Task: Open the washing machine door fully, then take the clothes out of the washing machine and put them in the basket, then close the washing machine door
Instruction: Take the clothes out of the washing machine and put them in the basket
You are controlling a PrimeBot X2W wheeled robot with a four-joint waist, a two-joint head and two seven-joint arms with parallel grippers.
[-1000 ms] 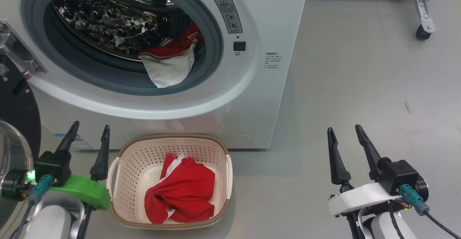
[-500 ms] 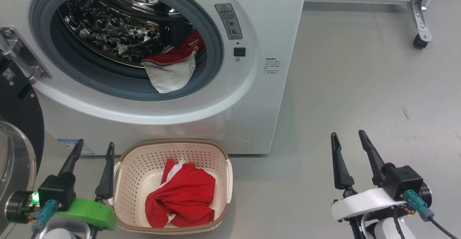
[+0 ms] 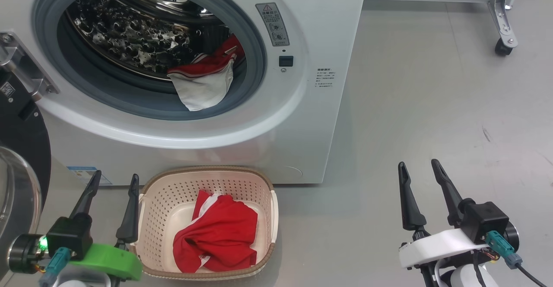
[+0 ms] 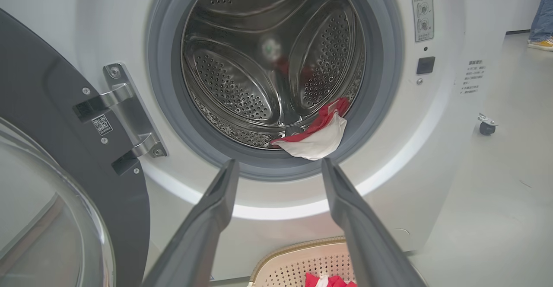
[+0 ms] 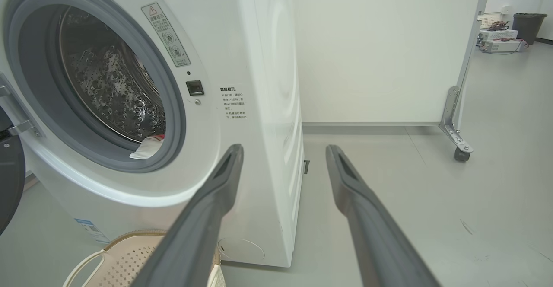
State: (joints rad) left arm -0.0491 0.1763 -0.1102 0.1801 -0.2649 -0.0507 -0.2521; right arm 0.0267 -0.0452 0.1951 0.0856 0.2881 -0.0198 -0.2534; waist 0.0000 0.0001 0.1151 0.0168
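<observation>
Grey floor (image 3: 410, 84) is running under the whole scene, bare and smooth. Nearest, the left claw (image 3: 116, 174) is hovering low with its fingers spread wide and nothing between them. The right claw (image 3: 417, 162) is doing the same well off to the right, over bare floor, gaping and empty too.

Just to the right of the left claw, the basket (image 3: 173, 192) is sitting on the floor. Its side handle is lying against that claw's right finger (image 3: 131, 211) in the head view; whether they are touching I cannot tell. Some of the clothes are lying crumpled in it, a red piece (image 3: 220, 231) with a white edge.

On the left claw's other side, the door (image 3: 21, 140) is standing swung open, black rim and glass bowl (image 3: 17, 200) showing, hanging from a steel hinge (image 3: 21, 66).

Beyond the left claw's tips, the washer (image 3: 311, 118) is standing right behind the basket, its mouth wide open. A red-and-white piece (image 3: 203, 86) is drooping out of the drum (image 3: 129, 40) over the grey gasket (image 3: 255, 49). It is lying ahead of the left claw and slightly to the right, well apart from the tips.

Far ahead of the right claw, past the washer's side, a white panel (image 5: 380, 49) on a caster (image 5: 461, 154) is closing off the room.
</observation>
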